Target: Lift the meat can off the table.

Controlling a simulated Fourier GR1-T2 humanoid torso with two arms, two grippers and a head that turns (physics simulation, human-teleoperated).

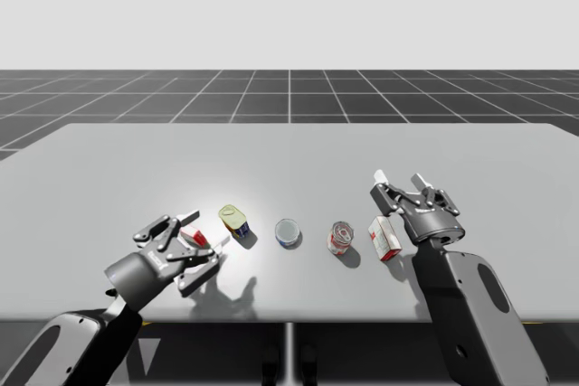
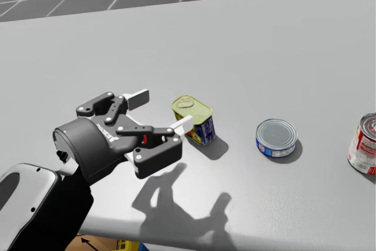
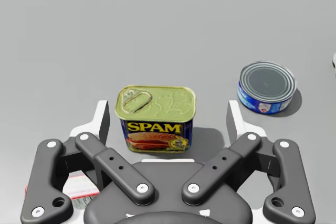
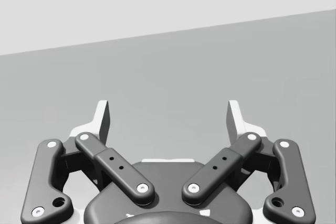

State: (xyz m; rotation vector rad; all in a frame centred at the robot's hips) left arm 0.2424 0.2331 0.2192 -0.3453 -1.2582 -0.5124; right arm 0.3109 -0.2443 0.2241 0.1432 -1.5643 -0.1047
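Right now the meat can [image 3: 156,118] stands upright on the grey table [image 1: 289,160], left of centre in the high view and first in a row of goods. My left gripper [image 2: 162,110] is spread wide and holds nothing. In the left wrist view the can sits centred just ahead of the fingers [image 3: 102,121], with a clear gap on each side and its labelled face towards the palm.

The step in hand is, I judge, the final approach before the grasp. To do it well, I would ease the left gripper forward until the pads lie alongside the can's two short ends, well below the rim. I would keep the gaps even so that neither finger shoves the can aside as they close. The walls are flat and rigid, so a square pinch should hold. Then I would lift straight up without tilting.

A flat blue can [image 3: 266,87] stands well apart beyond the inner finger, so the approach should not drift that way. A small red-and-white item [image 3: 81,186] lies under the gripper, too hidden to name.

My right gripper [image 1: 400,179], at the right of the high view, is also open wide and empty, beside a red-and-white box [image 1: 384,238].
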